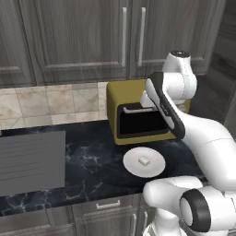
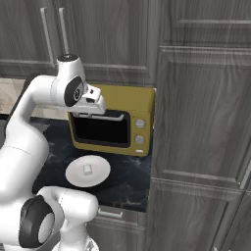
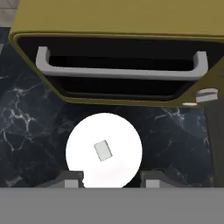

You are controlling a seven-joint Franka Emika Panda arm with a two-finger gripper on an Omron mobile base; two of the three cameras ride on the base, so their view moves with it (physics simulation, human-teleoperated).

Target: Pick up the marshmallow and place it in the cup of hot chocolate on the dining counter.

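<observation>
The gripper (image 3: 109, 183) hangs above the black counter (image 3: 26, 131) with its two dark fingertips (image 3: 70, 181) spread apart, nothing between them, one to each side of the near rim of the round white plate (image 3: 83, 135). Seen from the hand camera, the marshmallow (image 3: 103, 150) lies just beyond the tips, a small pale cube a little off the middle of the plate, roughly on the line that runs out between the two fingers and turned slightly askew. It sits alone on the plate, touching nothing else, and well below the hand rather than at finger level. From the left side of the base, the marshmallow (image 1: 144, 161) rests on the plate (image 1: 133, 167) under the bent white forearm, in front of the oven. From the right side, the marshmallow (image 2: 87, 169) shows as a grey-white speck on the plate (image 2: 76, 176), with the hand held up higher, level with the top of the oven door. Past the plate stands the olive-yellow oven (image 3: 131, 17), its grey door handle (image 3: 118, 72) running across the dark glass, and two small knobs (image 2: 140, 131) to one side. Farther off rise the grey wooden cabinets (image 1: 69, 37) and a strip of beige tiled wall (image 1: 46, 103).
</observation>
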